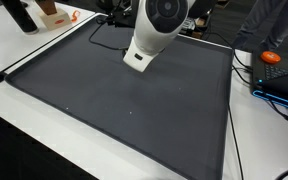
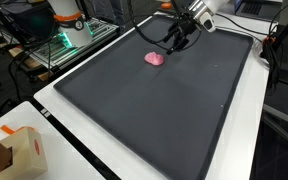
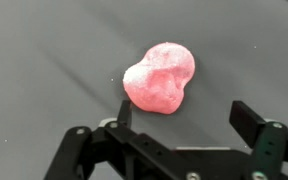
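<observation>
So here's the setup: a big dark mat (image 2: 164, 110) covers most of a white bench (image 2: 74, 135), and a small pink lump (image 2: 155, 59) sits on the mat. It's soft-looking and kind of two-lobed, like a squashed blob of putty. The lump is close to the mat's edge on the side where the arm (image 1: 149, 30) reaches in. It's well away from the opposite edge and from the bench corner with the cardboard box (image 2: 19, 150).

The tool (image 2: 179, 40) hangs over the mat just beside the lump, a bit closer to that same edge. Its jaws are spread wide and there's nothing between them.

The wrist view is the clearest. The pink lump (image 3: 159, 76) lies just ahead of the tool (image 3: 183, 108), not in the gap between the fingers but past the tips. It's also off-centre. One finger (image 3: 124, 112) lines up with the lump's lower edge, and in the picture they almost overlap, but I honestly can't tell if they touch. The other finger (image 3: 246, 118) is well apart from it, with bare mat (image 3: 44, 50) around it.

In an exterior view the arm's white wrist blocks things, so you get neither the lump nor the fingertips there, just the mat (image 1: 114, 110) spreading out below it.
</observation>
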`<state>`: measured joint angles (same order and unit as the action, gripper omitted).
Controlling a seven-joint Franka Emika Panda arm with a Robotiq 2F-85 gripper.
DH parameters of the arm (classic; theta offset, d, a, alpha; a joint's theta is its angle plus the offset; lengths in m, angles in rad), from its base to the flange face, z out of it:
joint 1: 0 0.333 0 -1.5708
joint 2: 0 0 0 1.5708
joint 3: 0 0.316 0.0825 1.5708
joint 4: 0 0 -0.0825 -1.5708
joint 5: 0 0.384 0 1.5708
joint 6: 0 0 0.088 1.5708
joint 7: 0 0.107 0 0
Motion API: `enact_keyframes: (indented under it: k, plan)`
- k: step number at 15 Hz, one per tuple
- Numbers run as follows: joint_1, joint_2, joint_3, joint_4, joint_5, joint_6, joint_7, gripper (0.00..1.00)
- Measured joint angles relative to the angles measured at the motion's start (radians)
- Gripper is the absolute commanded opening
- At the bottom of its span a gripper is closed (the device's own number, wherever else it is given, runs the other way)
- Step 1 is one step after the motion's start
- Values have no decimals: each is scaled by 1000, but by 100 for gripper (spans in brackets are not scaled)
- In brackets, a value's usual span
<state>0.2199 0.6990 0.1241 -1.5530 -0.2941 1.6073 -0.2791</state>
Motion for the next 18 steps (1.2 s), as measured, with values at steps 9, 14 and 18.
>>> enact_keyframes:
  k: [9,14,18]
  plan:
    - [-88,-206,-5,-139,193,150,148,100]
    - [-106,-334,-17,-286,205,287,239,100]
    - [-106,-419,-23,-376,205,326,319,100]
